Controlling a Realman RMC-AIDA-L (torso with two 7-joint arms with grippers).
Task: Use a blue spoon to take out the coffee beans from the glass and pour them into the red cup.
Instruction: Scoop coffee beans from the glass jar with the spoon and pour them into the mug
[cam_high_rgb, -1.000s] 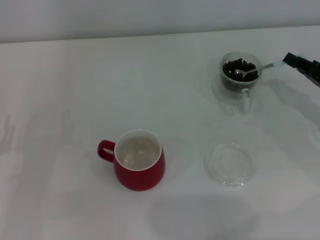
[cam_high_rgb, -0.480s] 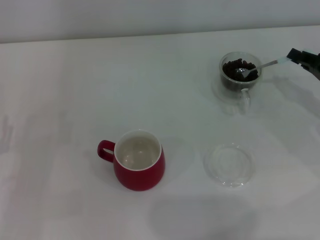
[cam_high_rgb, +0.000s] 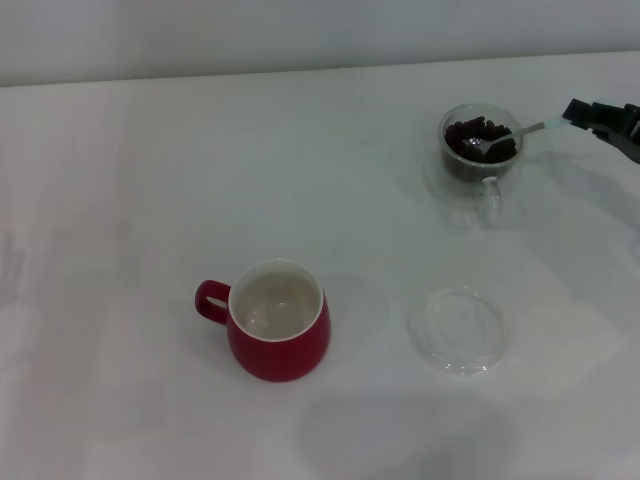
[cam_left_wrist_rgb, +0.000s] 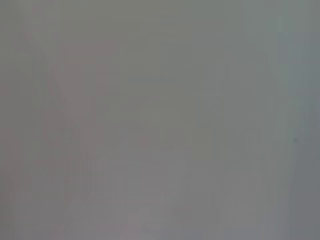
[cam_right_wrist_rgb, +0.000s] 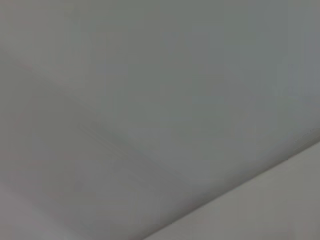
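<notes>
The glass (cam_high_rgb: 482, 150) stands at the far right of the table, filled with dark coffee beans (cam_high_rgb: 478, 134). The blue spoon (cam_high_rgb: 510, 134) reaches into it from the right, its metal bowl resting among the beans. My right gripper (cam_high_rgb: 582, 114) is at the right edge of the head view, shut on the spoon's pale handle. The red cup (cam_high_rgb: 277, 322) sits near the front centre, handle to the left, white inside bare. My left gripper is out of view. Both wrist views show only plain grey surfaces, with a slanting edge in the right one.
A flat clear round saucer (cam_high_rgb: 459, 329) lies on the white table (cam_high_rgb: 150, 200) to the right of the red cup, in front of the glass. The table's far edge runs along the top of the head view.
The right gripper has shifted slightly, first back to the right and up, then left again. The spoon's bowl has stayed in the beans, sitting at about the same height in the glass.
</notes>
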